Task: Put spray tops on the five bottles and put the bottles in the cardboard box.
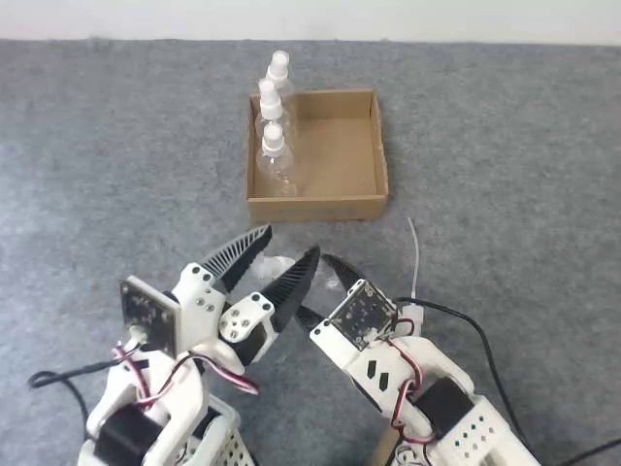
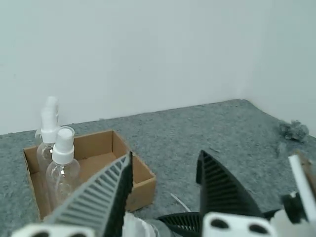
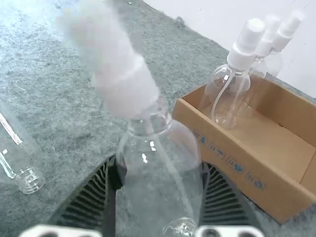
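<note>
A clear bottle (image 3: 158,153) is clamped by its body between the fingers of the right gripper (image 3: 158,190), nearest the arms, over the grey worktop (image 1: 505,146). Its long axis is laid along the fingers, with the neck pointed away from the wrist. Rounded shoulders and a thin tube inside are seen, and a white spray top (image 3: 113,74) is seated on the neck. The left gripper (image 1: 291,241) is held just beside the right one, its fingers spread wide apart. An uncapped clear bottle (image 3: 17,168) is laid on its side on the worktop close by. A loose spray top (image 1: 411,312) is laid beside the right arm, its thin tube pointed toward the far side. Farther off, the open cardboard box (image 1: 320,207) is set, and three capped bottles (image 1: 269,112) are stood upright in a row along the wall on the left arm's side.
</note>
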